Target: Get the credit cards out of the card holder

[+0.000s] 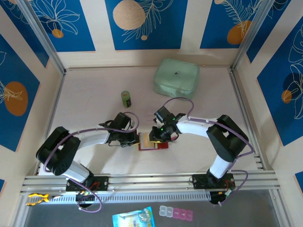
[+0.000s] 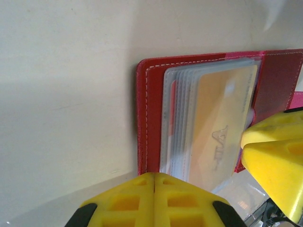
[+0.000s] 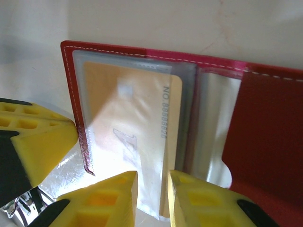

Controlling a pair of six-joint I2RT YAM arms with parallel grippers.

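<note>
Card holder [image 1: 152,144] lies open and flat on the table [image 1: 94,80], front centre, between the two grippers. Its red cover faces down and its clear pockets [image 2: 177,118] face up.

An orange-tan credit card [image 3: 128,113] sits in the top pocket, number strip readable. Its near edge pokes out past the sleeve toward the right gripper.

Left gripper [image 2: 154,182]: jaws clenched together, most likely pinching the holder's outer red edge.

Right gripper [image 3: 152,182]: jaws a narrow slit apart, tips down on the near edge of the card and its sleeve. They don't pinch the card, just straddle it.

More cards may be stacked in the pockets behind, but I can't make them out.

Mint-green case [image 1: 176,78] sits at the back of the table, a small green bottle [image 1: 126,99] to its left. Both are well apart from the holder.
</note>
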